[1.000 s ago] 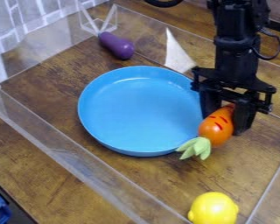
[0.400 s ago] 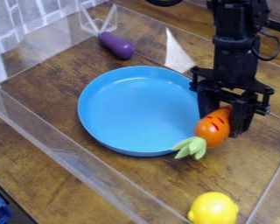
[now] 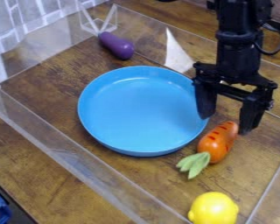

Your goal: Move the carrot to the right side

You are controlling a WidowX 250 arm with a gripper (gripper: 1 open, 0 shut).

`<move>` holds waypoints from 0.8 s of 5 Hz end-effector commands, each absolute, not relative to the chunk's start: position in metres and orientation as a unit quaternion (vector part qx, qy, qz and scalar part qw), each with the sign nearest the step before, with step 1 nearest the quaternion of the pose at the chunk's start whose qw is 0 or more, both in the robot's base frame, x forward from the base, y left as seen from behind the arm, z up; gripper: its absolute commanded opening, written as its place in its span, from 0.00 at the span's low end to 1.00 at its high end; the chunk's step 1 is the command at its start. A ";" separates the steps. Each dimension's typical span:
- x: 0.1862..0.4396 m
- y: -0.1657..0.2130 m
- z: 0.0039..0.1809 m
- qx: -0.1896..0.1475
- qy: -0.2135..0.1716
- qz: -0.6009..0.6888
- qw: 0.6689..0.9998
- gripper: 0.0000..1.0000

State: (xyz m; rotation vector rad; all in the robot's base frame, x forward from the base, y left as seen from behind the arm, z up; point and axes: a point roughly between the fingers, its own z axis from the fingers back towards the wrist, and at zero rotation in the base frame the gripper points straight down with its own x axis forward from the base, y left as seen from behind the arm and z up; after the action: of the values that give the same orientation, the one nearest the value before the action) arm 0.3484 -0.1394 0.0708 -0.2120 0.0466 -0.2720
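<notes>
Now we see the end effector (image 3: 233, 111) spread wide above the toy carrot (image 3: 217, 142), which lies on the table (image 3: 49, 131) beside the blue plate's (image 3: 136, 109) right rim, evidently delivered.

The arm (image 3: 237, 35) is black throughout — a blocky, segmented column ending in a two-fingered pincer (image 3: 231, 107).

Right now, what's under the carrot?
The carrot lies on the bare wooden table, just off the plate's right rim, leafy top toward the lemon. The open fingers stand above it. The wood directly beneath it is hidden.
</notes>
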 end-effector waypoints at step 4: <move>0.351 -0.144 0.129 -0.078 -0.057 -0.154 0.983 1.00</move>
State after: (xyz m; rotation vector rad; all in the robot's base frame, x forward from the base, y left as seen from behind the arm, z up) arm 0.3490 -0.1379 0.0868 -0.1341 0.0051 -0.2879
